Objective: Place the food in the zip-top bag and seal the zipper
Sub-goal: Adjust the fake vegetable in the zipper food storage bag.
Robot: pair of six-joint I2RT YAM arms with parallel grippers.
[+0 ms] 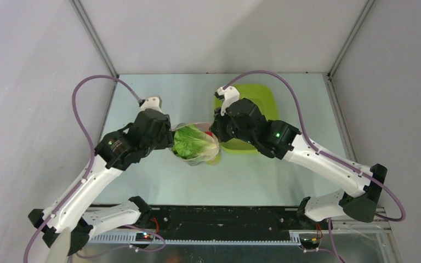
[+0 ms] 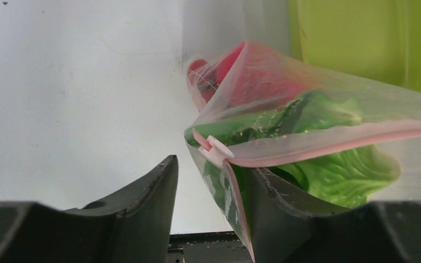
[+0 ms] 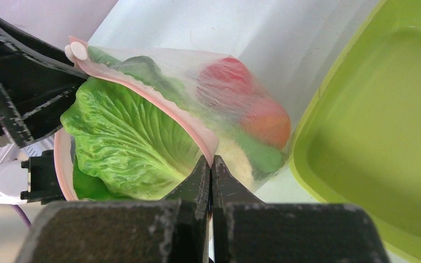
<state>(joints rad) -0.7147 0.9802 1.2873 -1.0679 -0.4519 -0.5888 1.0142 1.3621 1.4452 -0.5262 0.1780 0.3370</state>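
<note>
The clear zip-top bag (image 1: 211,150) rests on the table between my two grippers, mouth open. Leafy lettuce (image 1: 189,141) fills the mouth, and red tomatoes (image 3: 266,123) show through the film. My right gripper (image 3: 211,160) is shut on the pink zipper (image 3: 164,107) at one end of the mouth. My left gripper (image 2: 214,167) is open at the other end. One lip of the pink zipper (image 2: 329,145), with its white slider (image 2: 215,149), hangs between the fingers against the right finger (image 2: 285,203). The left finger (image 2: 156,189) stands apart from it.
The lime-green tray (image 1: 255,98) lies on the table just behind my right gripper (image 1: 214,134) and close to the bag; it also shows in the right wrist view (image 3: 373,120). Grey walls enclose the table on three sides.
</note>
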